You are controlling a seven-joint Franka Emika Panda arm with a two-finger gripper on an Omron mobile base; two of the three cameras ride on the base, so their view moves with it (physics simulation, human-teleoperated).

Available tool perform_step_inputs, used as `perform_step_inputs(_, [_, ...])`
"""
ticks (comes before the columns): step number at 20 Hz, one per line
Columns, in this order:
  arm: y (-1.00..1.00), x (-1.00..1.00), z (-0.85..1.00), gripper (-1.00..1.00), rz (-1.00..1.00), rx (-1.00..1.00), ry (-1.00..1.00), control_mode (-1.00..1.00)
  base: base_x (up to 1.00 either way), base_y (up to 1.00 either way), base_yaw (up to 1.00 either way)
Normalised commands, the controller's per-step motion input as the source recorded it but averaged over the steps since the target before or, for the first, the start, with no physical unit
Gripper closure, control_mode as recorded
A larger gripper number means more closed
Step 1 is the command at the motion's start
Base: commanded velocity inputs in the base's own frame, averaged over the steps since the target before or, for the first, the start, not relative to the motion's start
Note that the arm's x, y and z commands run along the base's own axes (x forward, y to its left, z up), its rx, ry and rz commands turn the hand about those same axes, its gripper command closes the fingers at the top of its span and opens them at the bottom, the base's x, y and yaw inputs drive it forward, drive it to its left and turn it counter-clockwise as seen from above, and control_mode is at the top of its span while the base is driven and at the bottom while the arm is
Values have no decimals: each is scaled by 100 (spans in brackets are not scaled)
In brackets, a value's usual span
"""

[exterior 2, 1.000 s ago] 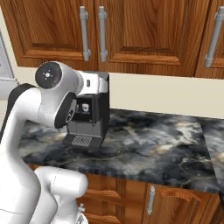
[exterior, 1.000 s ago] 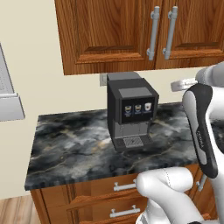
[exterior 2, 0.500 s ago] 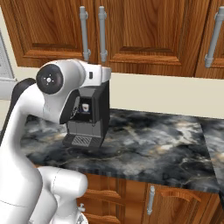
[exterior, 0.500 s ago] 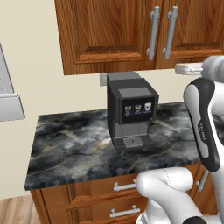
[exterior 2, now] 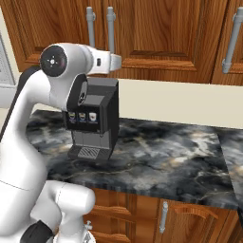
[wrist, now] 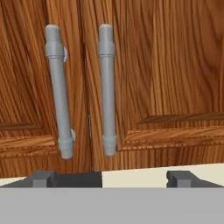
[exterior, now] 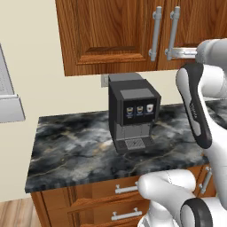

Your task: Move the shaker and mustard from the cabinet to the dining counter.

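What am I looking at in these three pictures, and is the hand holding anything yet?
The white machine is a robot arm on a drivable base. Two pictures come from base cameras behind it, left and right. The third comes from a camera on its hand, whose two dark fingertips stand wide apart, open and empty, facing the closed cabinet and its two grey bar handles. On the marbled counter below sits a black coffee machine. The doors are shut, so what the cabinet holds is hidden.

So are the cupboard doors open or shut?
Shut. In the hand view both cabinet doors lie flat and meet at the middle seam, the two bar handles side by side. Nothing inside shows.
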Motion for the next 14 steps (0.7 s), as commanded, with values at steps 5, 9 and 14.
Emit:
perform_step_inputs(5, [0, 60, 1, -100, 0, 0, 3, -100, 0, 0, 0])
perform_step_inputs(9, [0, 77, 0, -100, 0, 0, 5, -100, 0, 0, 0])
perform_step_inputs(14, [0, 71, 0, -100, 0, 0, 4, -100, 0, 0, 0])
